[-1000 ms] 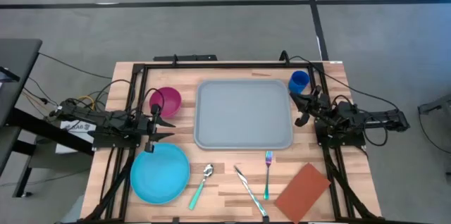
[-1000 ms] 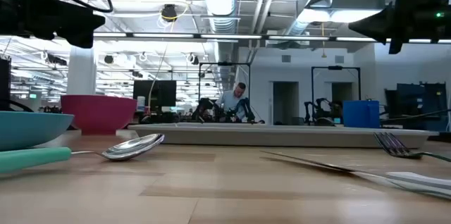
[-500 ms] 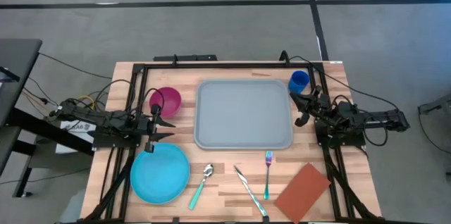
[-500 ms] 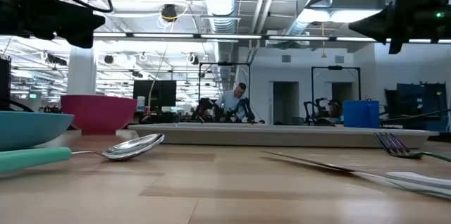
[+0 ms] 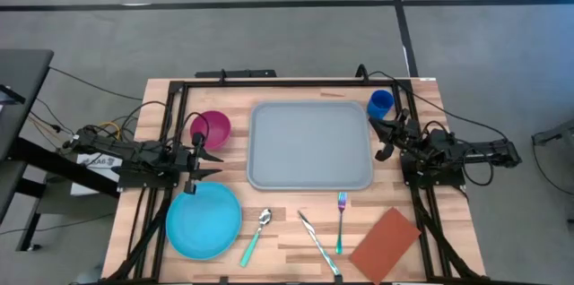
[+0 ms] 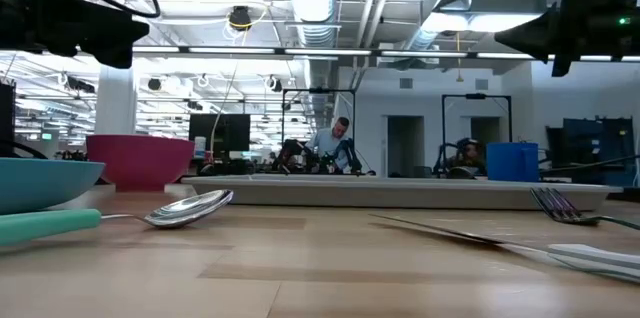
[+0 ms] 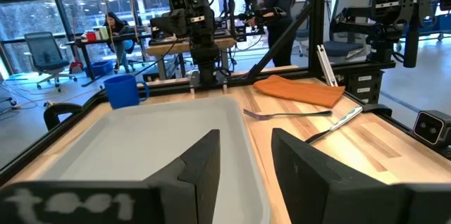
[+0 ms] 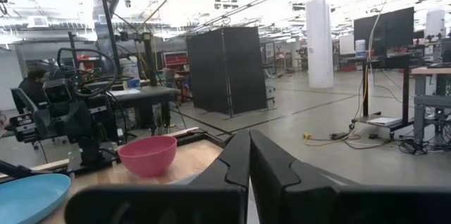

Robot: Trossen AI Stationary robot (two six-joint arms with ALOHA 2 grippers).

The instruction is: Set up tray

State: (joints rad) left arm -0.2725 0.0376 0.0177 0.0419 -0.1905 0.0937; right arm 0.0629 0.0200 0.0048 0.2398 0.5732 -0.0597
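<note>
The tray [image 5: 310,145] lay flat in the middle of the tabletop [image 5: 278,236], toward its far edge, with nothing on it. I had the left gripper [image 5: 204,159] parked just off the tray's left edge, above the gap between the pink bowl [image 5: 211,128] and the blue plate [image 5: 204,219]; its fingers [image 7: 201,168] stood apart with nothing between them. The right gripper [image 5: 384,139] sat just off the tray's right edge, beside the blue cup [image 5: 380,103] at the far right corner, its fingers [image 8: 236,160] pressed together and holding nothing.

Along the near edge I saw the plate at the left corner, then a spoon [image 5: 256,233] with a teal handle, a knife [image 5: 317,241] lying at a slant, and a fork [image 5: 341,220] pointing at the tray. An orange-brown napkin [image 5: 386,243] lay tilted at the near right corner. From table height the tray [image 6: 400,191] showed as a low grey strip behind the spoon [image 6: 190,209], and a person [image 6: 332,146] sat at a desk far back in the room.
</note>
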